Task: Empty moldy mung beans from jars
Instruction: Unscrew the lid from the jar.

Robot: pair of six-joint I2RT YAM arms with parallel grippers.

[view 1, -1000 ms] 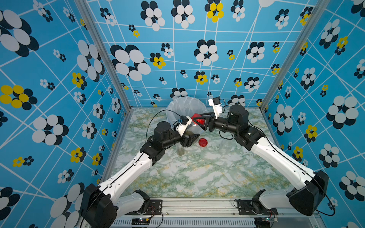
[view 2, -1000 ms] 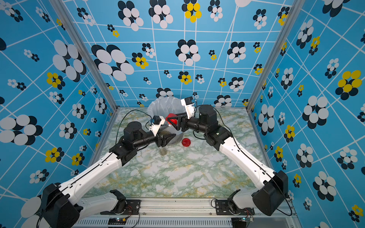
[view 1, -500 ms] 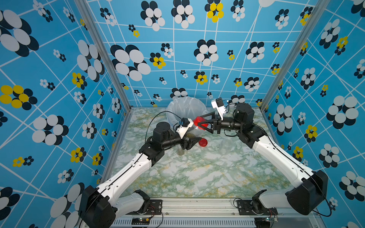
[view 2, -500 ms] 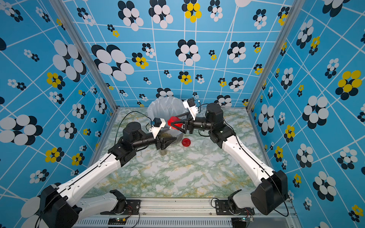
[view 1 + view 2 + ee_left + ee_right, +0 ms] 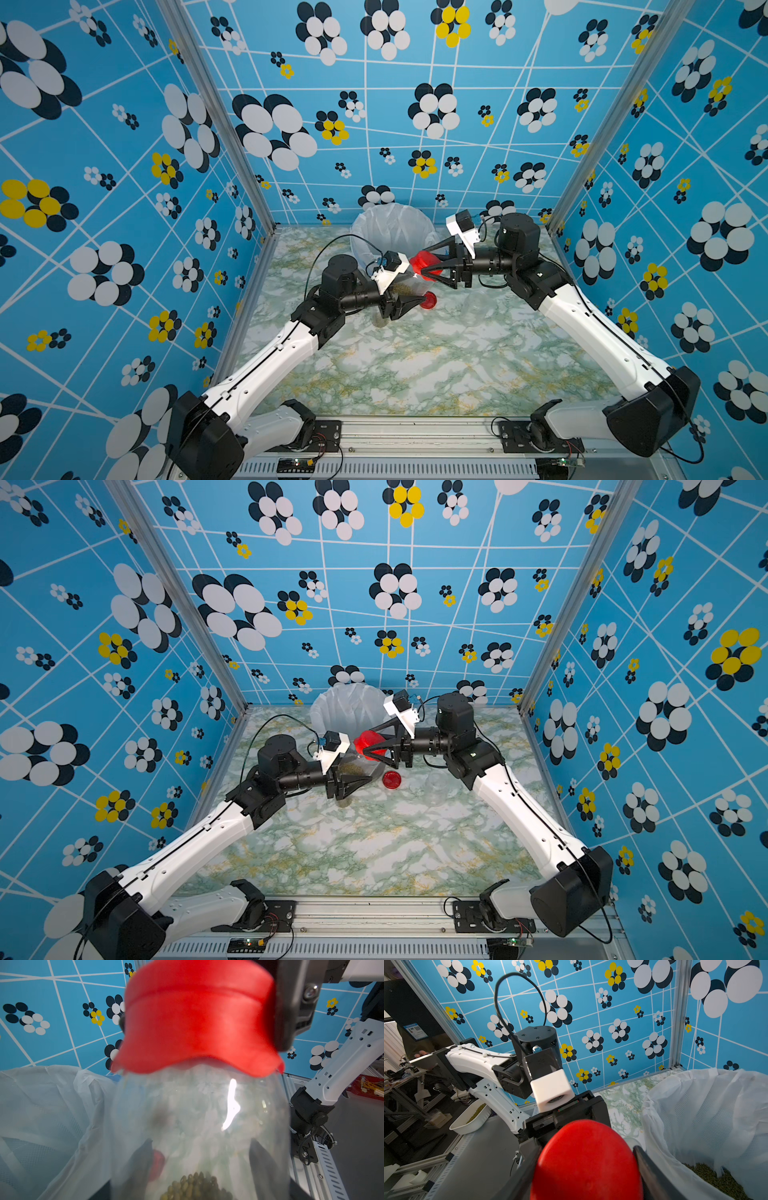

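Observation:
My left gripper (image 5: 409,301) (image 5: 199,1159) is shut on a clear jar (image 5: 409,286) (image 5: 197,1115), held tilted above the table in front of the bucket. Olive mung beans (image 5: 195,1186) lie at the jar's bottom end, between my fingers. My right gripper (image 5: 426,264) (image 5: 587,1157) is shut on this jar's red lid (image 5: 417,262) (image 5: 197,1018) (image 5: 587,1161), which sits at the jar's mouth. I cannot tell whether the lid is still screwed on. An empty clear jar (image 5: 478,305) stands on the table to the right. Another small jar (image 5: 380,322) stands under my left gripper.
A bucket lined with a white bag (image 5: 390,232) (image 5: 706,1115) stands at the back, with mung beans (image 5: 716,1180) in its bottom. A loose red lid (image 5: 428,300) (image 5: 391,779) lies on the marble table (image 5: 415,374) just right of my left gripper.
My right wrist has rolled with the red lid in its jaws, and that gripper has drawn a little toward me. The left gripper with the jar has moved slightly toward me.

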